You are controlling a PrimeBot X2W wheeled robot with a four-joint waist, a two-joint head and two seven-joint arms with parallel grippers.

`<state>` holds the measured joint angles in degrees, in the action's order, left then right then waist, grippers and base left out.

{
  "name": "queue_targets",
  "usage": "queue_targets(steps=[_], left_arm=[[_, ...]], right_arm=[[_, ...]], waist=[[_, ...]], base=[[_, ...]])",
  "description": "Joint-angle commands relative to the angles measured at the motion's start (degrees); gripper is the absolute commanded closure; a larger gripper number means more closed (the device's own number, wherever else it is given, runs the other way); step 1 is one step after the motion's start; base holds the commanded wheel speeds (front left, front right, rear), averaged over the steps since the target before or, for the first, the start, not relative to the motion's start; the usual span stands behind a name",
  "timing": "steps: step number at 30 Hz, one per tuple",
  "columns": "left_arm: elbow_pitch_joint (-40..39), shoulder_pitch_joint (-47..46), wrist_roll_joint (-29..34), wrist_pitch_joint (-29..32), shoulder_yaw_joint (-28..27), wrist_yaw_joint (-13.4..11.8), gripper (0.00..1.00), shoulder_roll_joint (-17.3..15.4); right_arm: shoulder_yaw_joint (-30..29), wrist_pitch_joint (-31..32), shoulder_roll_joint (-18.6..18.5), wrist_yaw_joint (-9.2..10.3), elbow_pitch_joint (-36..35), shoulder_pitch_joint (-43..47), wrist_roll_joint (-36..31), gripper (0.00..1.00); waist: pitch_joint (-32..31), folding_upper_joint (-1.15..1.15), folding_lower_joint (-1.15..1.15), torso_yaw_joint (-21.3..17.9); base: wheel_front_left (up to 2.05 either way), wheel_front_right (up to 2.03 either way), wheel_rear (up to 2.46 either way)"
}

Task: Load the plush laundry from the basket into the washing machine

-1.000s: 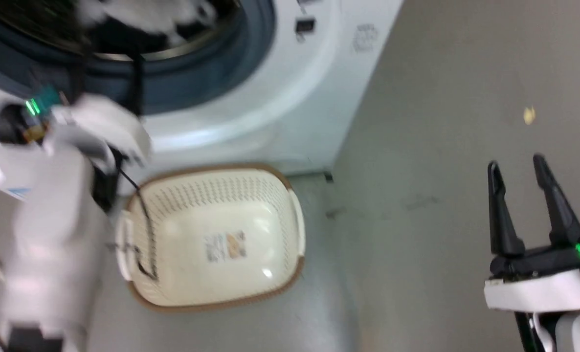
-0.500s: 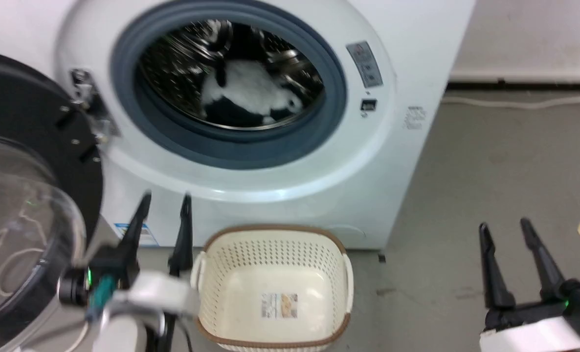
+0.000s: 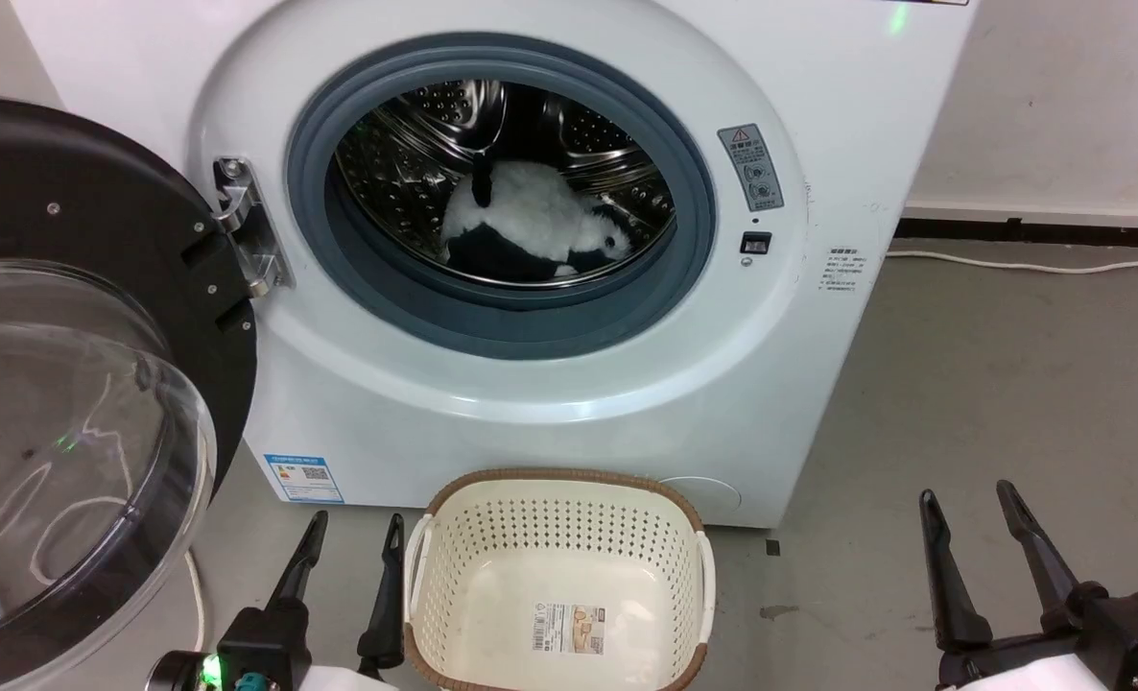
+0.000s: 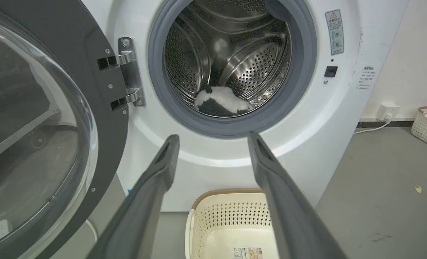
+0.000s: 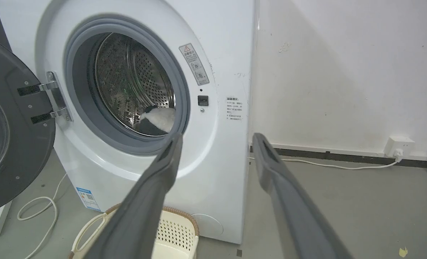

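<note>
At the bottom left of the head view I am holding the left gripper [image 3: 356,526] with its two fingers parted and nothing between them, just beside the basket's left handle. At the bottom right, the right gripper [image 3: 967,499] is likewise standing spread and empty over bare floor, well apart from everything. I judge both are hanging low so that neither is blocking the washer's mouth. Between them, at the bottom centre, the basket [image 3: 559,476] is sitting just in front of the washing machine [image 3: 799,115], carrying nothing but the label on its floor; it is placed there, I think, so the lift to the opening is short. The door [image 3: 80,192] is standing wide open at the left edge, out of the arms' path. Farthest in, the plush laundry [image 3: 531,216] is lying on the lower curve of the drum [image 3: 406,173], behind the grey seal [image 3: 694,240], so to my eye the loading itself is looking done.
</note>
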<state>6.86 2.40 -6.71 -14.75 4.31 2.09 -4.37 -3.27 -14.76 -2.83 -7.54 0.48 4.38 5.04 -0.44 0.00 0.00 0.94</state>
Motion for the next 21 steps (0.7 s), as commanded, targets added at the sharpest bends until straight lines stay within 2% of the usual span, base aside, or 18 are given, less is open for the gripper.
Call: queue_targets(steps=[1, 10, 11, 21], left_arm=[[-0.55, 0.76, 0.17, -0.25, -0.37, -0.52, 0.00, 0.34], [0.82, 0.83, -0.25, -0.25, -1.24, -0.54, 0.00, 1.17], [0.73, 0.21, -0.08, 0.08, -1.19, -0.49, 1.00, 1.16], [0.25, 0.04, 0.36, 1.03, -1.38, -0.56, 1.00, 1.22]], right_arm=[[-0.09, -0.24, -0.05, 0.05, 0.27, 0.85, 0.01, 0.00], [0.40, -0.24, -0.05, 0.05, 0.74, 0.71, 0.23, 0.00], [0.29, 0.01, 0.00, 0.00, 0.65, 0.01, 0.00, 1.00], [0.46, 0.96, 0.00, 0.00, 0.58, -0.29, -0.33, 1.00]], waist=[[0.01, 0.00, 0.00, 0.07], [0.22, 0.00, 0.00, 0.23], [0.20, 0.00, 0.00, 0.23], [0.22, 0.00, 0.01, 0.16]], base=[[0.00, 0.00, 0.00], [0.00, 0.00, 0.00], [0.00, 0.00, 0.00], [0.00, 0.00, 0.00]])
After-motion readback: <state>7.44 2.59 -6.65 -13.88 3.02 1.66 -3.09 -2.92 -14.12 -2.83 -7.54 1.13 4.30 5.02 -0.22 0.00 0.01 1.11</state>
